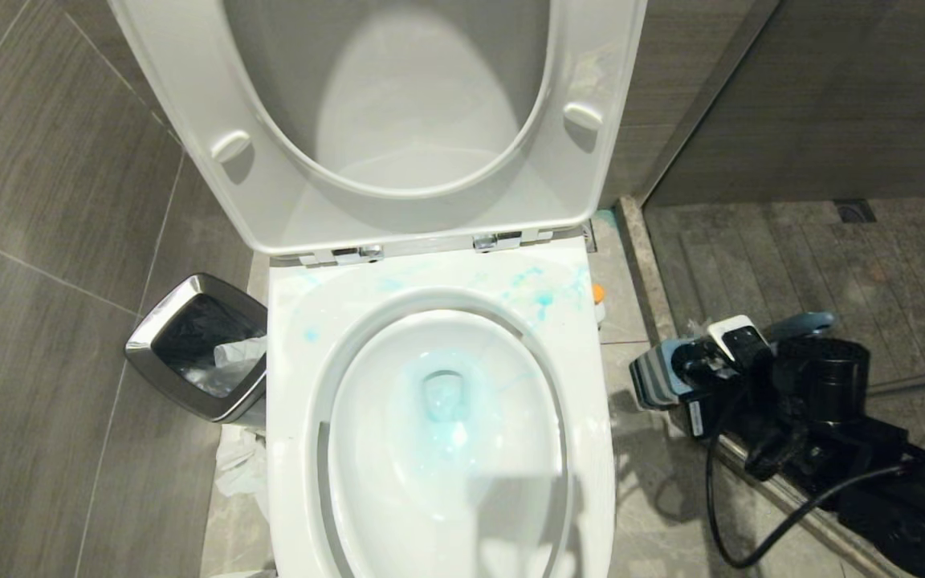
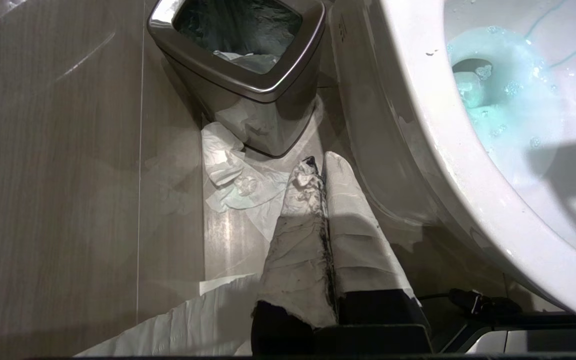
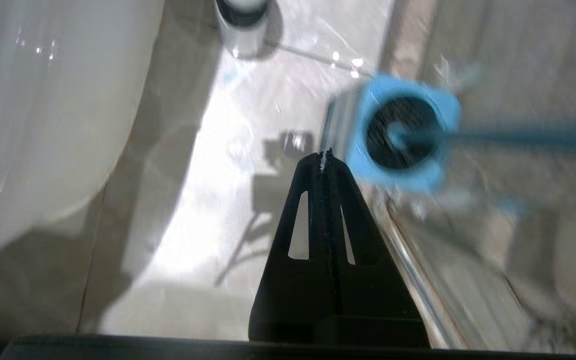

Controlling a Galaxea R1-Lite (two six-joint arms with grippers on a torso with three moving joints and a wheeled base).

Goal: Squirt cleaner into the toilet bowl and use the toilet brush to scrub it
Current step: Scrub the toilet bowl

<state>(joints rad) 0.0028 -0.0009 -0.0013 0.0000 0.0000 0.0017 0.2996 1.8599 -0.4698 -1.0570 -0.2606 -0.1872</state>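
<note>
The toilet bowl (image 1: 442,433) sits closest, its seat and lid (image 1: 382,120) tipped up against the wall behind. Light blue liquid pools around the drain and streaks the rim toward the hinges. To the robot's left, down beside the bowl, the left gripper (image 2: 315,170) hangs with its paper-wrapped fingers pressed together, holding nothing, above crumpled tissue (image 2: 233,175) on the floor. Just past the tissue stands a steel waste bin (image 1: 199,345), touching the side of the toilet.

On the robot's right, the right gripper (image 3: 324,156) has its black fingers closed together and empty, poised over the floor just beside the square blue brush holder (image 3: 400,132). The toilet brush (image 3: 518,136) stands in that holder, its slim handle leaning away. Farther back, the cleaner bottle (image 1: 597,299) with its orange cap stands on the floor beside the toilet's right rear corner.
</note>
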